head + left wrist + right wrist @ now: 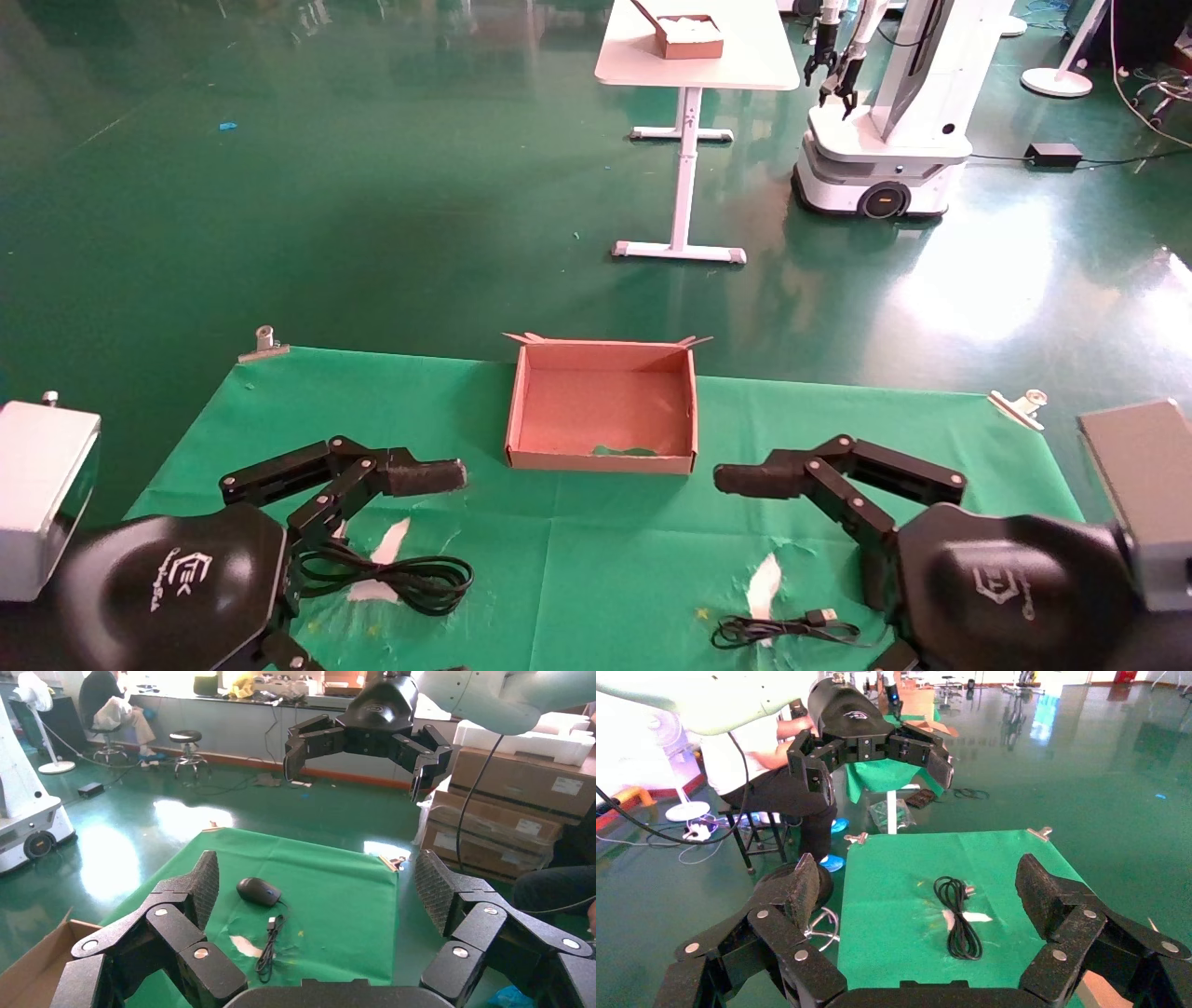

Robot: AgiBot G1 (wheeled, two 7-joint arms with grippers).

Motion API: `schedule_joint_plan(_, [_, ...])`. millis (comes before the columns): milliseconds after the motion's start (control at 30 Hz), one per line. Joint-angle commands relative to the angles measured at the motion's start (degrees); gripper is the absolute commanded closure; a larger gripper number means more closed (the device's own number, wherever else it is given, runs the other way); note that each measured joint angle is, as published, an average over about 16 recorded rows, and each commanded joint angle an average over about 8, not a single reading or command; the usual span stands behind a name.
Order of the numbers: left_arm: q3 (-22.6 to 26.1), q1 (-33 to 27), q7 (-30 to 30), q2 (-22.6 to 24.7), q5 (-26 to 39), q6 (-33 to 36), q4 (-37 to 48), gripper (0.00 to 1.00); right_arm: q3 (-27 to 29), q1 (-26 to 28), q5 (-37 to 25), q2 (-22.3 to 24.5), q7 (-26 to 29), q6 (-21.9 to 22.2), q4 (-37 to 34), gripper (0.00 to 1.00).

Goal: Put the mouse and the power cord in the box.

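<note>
power cord [400,573], wound in loops, lies on the green table cloth [596,559] near the robot's left front, partly under the left gripper [316,896]; in the right wrist view the cord [958,917] rests flat with nothing touching it. left gripper: fingers [200,885] spread wide, holding nothing, raised above the cloth and pointing inward across the table. right gripper [916,888]: fingers [1039,892] likewise spread wide and empty, pointing inward from the opposite side, facing the left gripper. mouse [258,891] sits on the cloth on the robot's right side, its thin cable [268,948] trailing to a usb plug [821,617]; in the head view only the cable and plug show, the mouse body hidden beneath the right gripper. box [602,410], brown cardboard with low walls, stands open and upright at the far middle of the cloth, between and beyond the two grippers, well apart from both cord and mouse. metal clips [264,343] pin the cloth's far corners.
</note>
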Motion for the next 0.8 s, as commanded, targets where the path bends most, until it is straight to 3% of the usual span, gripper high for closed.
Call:
schedule_joint_plan(33, [0.0,0.0,0.0,0.0,0.0,0.0,0.0,0.0,0.0,0.0,0.0,0.0,0.0,0.0,0.0,0.0])
schedule_joint_plan(800, [0.0,0.0,0.0,0.0,0.0,0.0,0.0,0.0,0.0,0.0,0.0,0.0,0.0,0.0,0.0,0.0])
